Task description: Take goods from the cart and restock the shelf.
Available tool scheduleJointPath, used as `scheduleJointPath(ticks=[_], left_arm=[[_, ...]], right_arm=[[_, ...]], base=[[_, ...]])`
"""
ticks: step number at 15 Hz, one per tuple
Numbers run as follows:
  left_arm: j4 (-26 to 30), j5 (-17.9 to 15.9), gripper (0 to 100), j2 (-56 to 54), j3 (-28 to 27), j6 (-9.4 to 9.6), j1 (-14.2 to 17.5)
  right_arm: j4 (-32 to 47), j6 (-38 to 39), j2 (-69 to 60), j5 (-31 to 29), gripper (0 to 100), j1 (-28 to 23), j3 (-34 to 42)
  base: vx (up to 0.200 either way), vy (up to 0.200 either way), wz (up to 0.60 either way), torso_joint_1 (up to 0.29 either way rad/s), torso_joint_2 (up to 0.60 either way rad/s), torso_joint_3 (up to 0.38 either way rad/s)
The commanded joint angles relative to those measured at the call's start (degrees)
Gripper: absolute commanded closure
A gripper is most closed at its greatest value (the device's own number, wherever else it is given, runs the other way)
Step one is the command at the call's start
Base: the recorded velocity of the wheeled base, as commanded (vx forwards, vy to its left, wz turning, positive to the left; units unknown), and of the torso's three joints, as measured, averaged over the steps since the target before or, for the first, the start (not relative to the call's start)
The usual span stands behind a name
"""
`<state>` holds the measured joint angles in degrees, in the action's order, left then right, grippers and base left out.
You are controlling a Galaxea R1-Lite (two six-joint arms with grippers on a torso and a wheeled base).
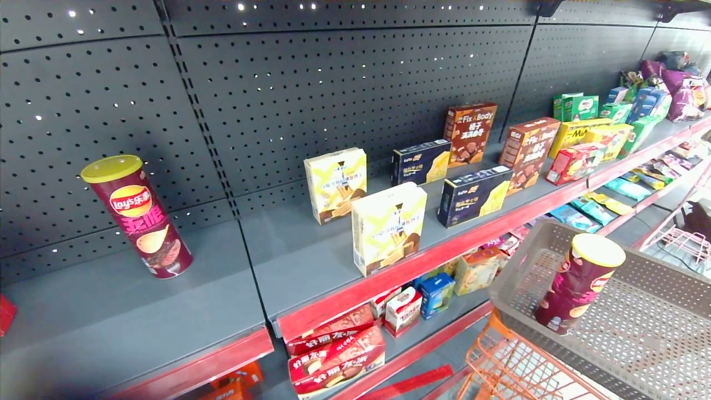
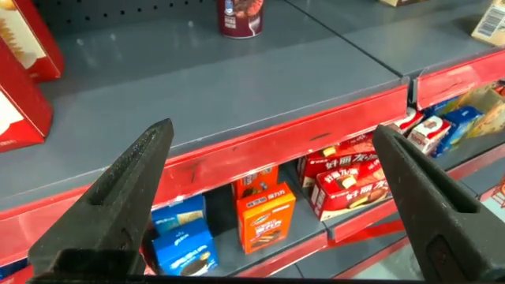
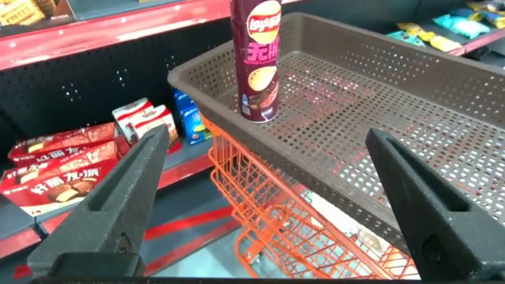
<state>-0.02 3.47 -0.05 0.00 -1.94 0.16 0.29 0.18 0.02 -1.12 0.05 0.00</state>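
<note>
A maroon chip can with a yellow lid (image 1: pixel 139 216) stands upright at the left of the grey shelf (image 1: pixel 166 300); its base (image 2: pixel 240 17) shows in the left wrist view. A second matching chip can (image 1: pixel 577 282) (image 3: pixel 257 59) stands upright in the grey perforated basket (image 1: pixel 661 333) (image 3: pixel 371 110) on the orange cart (image 1: pixel 500 366) (image 3: pixel 268 213). My left gripper (image 2: pixel 276 185) is open in front of the shelf's red edge, holding nothing. Some way back from the basket and its can, my right gripper (image 3: pixel 268 185) is also open with nothing in it.
Yellow, dark blue and brown snack boxes (image 1: pixel 389 225) stand along the shelf to the right of the left can. Red boxes (image 2: pixel 20 79) stand at the shelf's left end. The lower shelf holds red, orange and blue packs (image 1: pixel 339 347) (image 2: pixel 264 221).
</note>
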Motion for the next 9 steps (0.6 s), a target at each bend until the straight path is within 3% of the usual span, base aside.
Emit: scheduleJointPath(ticks=[1,2,7,9], left_arm=[[-0.06,0.04,0,0.05,0.0,-0.08,0.02],[-0.06,0.04,0,0.05,0.0,-0.08,0.02],[-0.06,0.04,0,0.05,0.0,-0.08,0.02],[-0.06,0.04,0,0.05,0.0,-0.08,0.02]], right_arm=[[-0.03,-0.01,-0.02,-0.02,0,0.04,0.0],[-0.03,-0.01,-0.02,-0.02,0,0.04,0.0],[-0.03,-0.01,-0.02,-0.02,0,0.04,0.0],[-0.03,-0.01,-0.02,-0.02,0,0.04,0.0]], base=[[0.0,0.0,0.0,0.0,0.0,0.0],[0.0,0.0,0.0,0.0,0.0,0.0],[0.0,0.0,-0.6,-0.002,0.01,0.003],[0.0,0.0,0.0,0.0,0.0,0.0]])
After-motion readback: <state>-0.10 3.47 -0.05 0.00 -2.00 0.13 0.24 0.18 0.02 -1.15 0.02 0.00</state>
